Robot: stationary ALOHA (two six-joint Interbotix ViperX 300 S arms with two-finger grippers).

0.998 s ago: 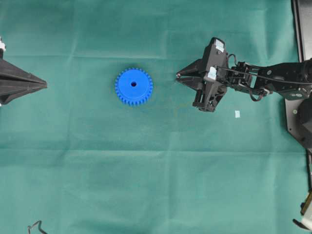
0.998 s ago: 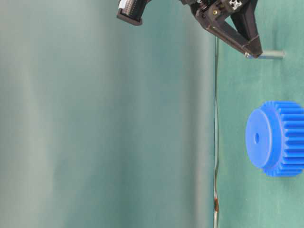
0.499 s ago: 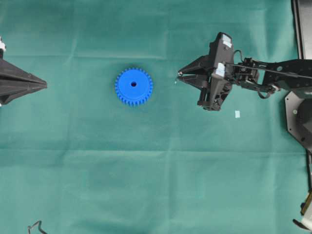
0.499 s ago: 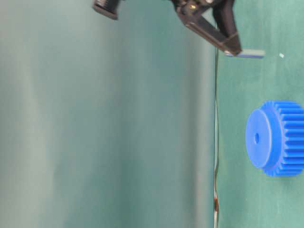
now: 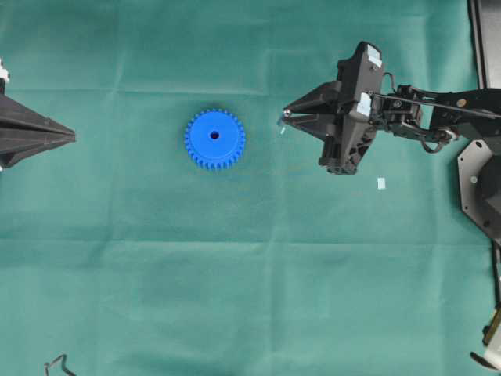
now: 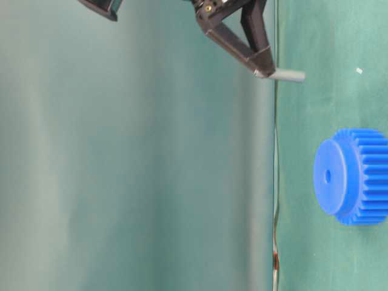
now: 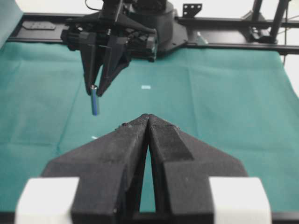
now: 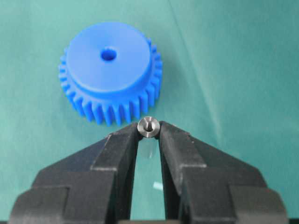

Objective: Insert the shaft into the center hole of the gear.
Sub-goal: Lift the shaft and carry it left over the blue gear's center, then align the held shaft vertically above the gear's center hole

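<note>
The shaft (image 8: pixel 148 127), a small silvery pin, is pinched at its upper end between the fingertips of the right hand (image 8: pixel 149 133) and hangs vertically below them, clear of the table (image 5: pixel 235 298); the left wrist view shows it (image 7: pixel 94 100) suspended above the green cloth. In the right wrist view its top end appears as a shiny disc wedged between the two black fingers (image 8: pixel 119 149). In the overhead view the right hand (image 5: pixel 286 120) lies to the right of the gear (image 5: pixel 214 139), well apart from it. The gear, bright blue and toothed, lies flat on the cloth with its hub facing up. The center hole (image 5: pixel 214 135) is open and unobstructed. In the table-level view the shaft (image 6: pixel 286 75) projects from the fingertips toward the cloth, offset to one side of the gear (image 6: pixel 351 177). The left hand (image 7: pixel 148 122) sits at the left edge of the table, its fingers pressed together and holding nothing. A small pale scrap (image 5: pixel 381 183) lies on the cloth below the right arm.
</note>
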